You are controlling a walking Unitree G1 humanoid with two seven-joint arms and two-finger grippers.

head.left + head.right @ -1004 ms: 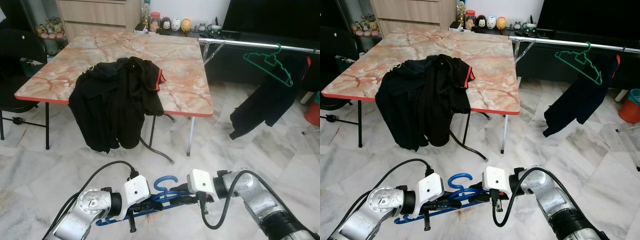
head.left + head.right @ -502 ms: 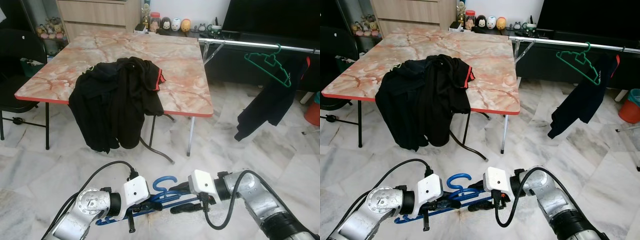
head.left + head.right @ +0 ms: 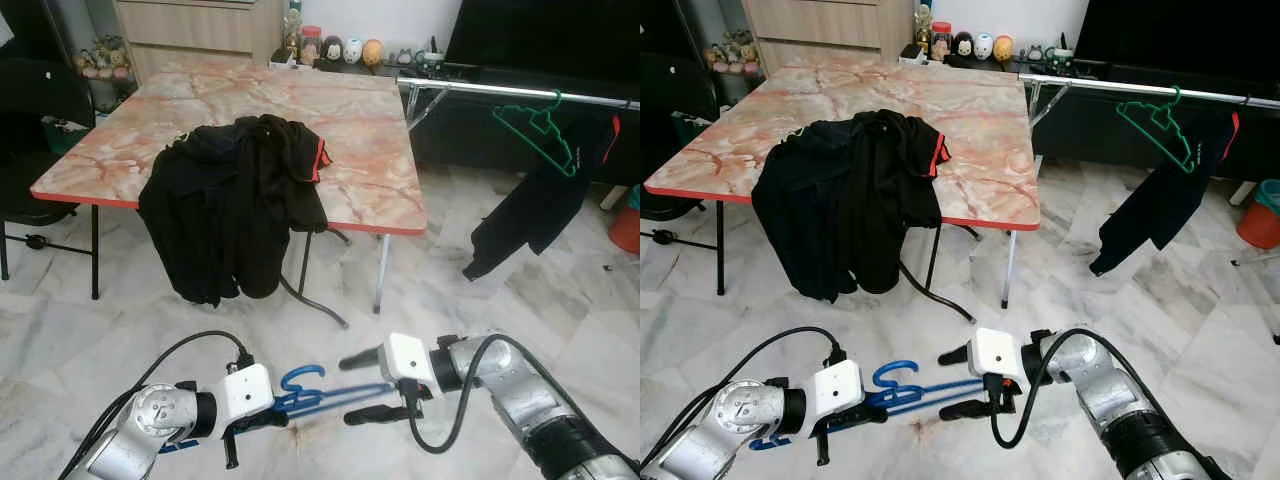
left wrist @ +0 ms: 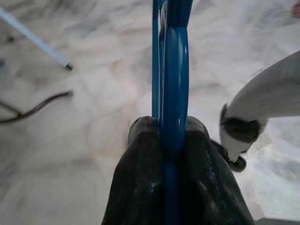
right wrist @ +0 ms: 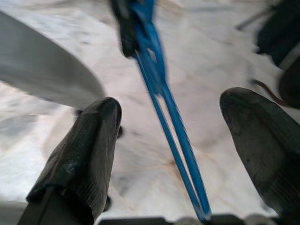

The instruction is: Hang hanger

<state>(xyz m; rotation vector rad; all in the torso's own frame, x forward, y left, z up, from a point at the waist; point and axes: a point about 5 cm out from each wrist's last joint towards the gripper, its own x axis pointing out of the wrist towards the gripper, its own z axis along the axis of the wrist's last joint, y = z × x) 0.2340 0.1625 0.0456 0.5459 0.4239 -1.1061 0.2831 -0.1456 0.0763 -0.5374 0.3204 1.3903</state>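
a pale marble-tiled floor (image 3: 120, 320) spreads under a folding table with an orange marbled top (image 3: 350, 130), where a heap of black clothes (image 3: 235, 200) hangs over the near edge. low in the left eye view, the left gripper (image 3: 272, 412) has its two black fingers (image 4: 140, 173) pressed together on the blue plastic hanger (image 3: 310, 392), pinching it near the hook (the wrist view shows the blue bar squeezed between both pads). the hanger's hook curls up just beyond that grip, and its long bars run on toward the right gripper (image 3: 368, 386). that gripper's fingers are spread wide, one above and one below the bars, touching neither; the bars pass through the gap between them. far beyond the right gripper, up and to its right, a silver metal clothes rail (image 3: 520, 92) carries a green wire hanger (image 3: 545, 125) and a dark garment (image 3: 530, 215).
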